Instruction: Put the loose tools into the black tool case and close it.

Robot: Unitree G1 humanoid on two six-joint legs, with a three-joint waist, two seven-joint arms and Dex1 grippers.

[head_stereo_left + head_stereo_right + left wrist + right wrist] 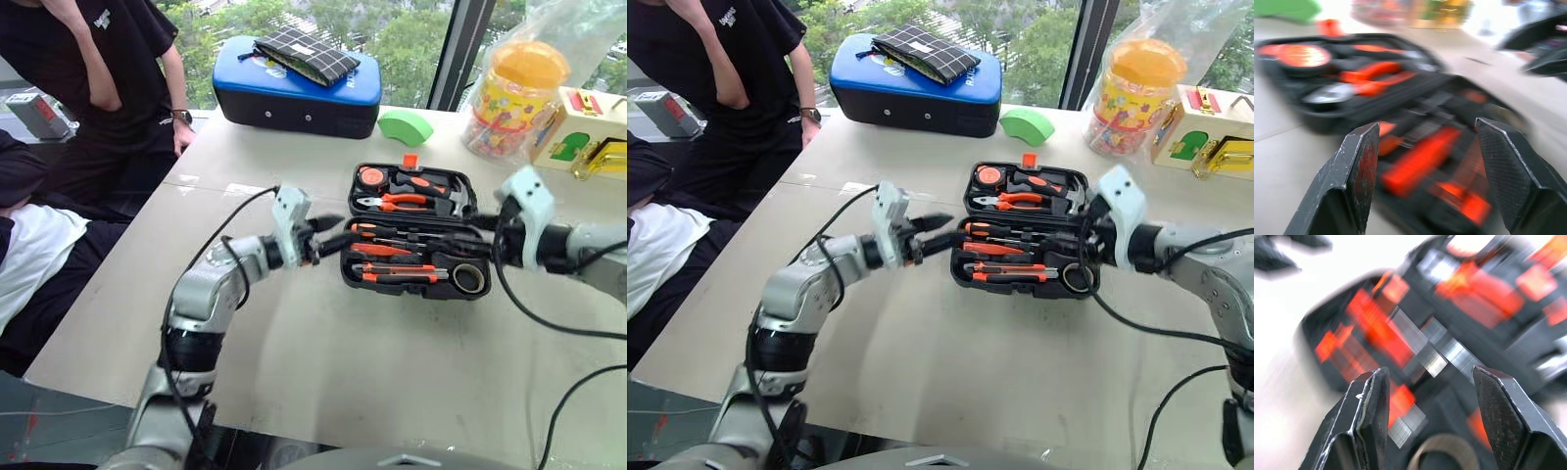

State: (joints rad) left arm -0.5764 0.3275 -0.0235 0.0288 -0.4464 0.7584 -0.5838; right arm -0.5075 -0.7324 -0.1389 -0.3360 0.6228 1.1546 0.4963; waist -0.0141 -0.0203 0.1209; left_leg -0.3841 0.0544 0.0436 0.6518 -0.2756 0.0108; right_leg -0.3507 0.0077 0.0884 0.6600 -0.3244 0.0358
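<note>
The black tool case (415,232) lies open on the table (323,362), in the middle and a bit to the right. Its lid half is on the far side and holds pliers (407,203), a hammer (431,183) and a round tape measure (371,177). The near half holds the screwdrivers (387,251) and the utility knife (404,276), all lying in their slots.

The left gripper (330,233) is at the left edge of the case. Its fingers (1359,171) are spread apart and hold nothing.

The right gripper (1080,238) is at the right edge of the case. Its fingers (1371,406) are apart too, with nothing between them.

A bigger blue case (294,88) sits at the far side. A person (98,69) stands at the far left.
</note>
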